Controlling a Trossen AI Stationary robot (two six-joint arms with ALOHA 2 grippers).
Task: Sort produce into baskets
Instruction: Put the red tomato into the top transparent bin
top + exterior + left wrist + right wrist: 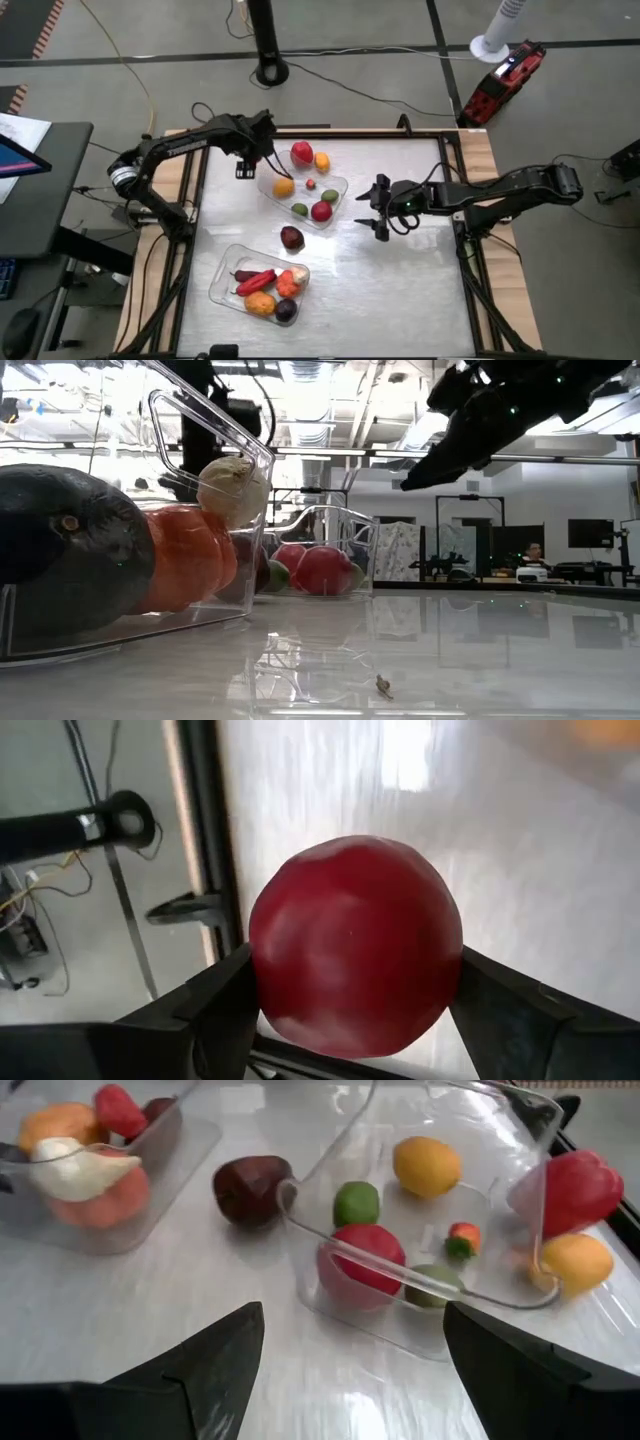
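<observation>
My left gripper (248,165) hangs over the table's far left, beside the far clear basket (340,183), shut on a round red fruit (355,945); in the high view the hand hides the fruit. That basket holds an orange fruit (283,186), green pieces and a red one (321,211). The near basket (225,262) holds several pieces, among them a red chili (256,281). A dark maroon fruit (291,237) lies on the table between the baskets. My right gripper (380,208) stands open right of the far basket, with nothing between its fingers. My left gripper pinches the red fruit between its two fingers (215,1010), which sit on its opposite sides (268,975), about at its widest part. The fingers come from above, slanting down. The fruit is lifted clear, with bare table showing behind it.
A red pepper-like piece (301,153) and a small orange fruit (322,160) lie on the table just beyond the far basket. The table's right half (400,290) is bare. A black frame (455,180) runs round the table.
</observation>
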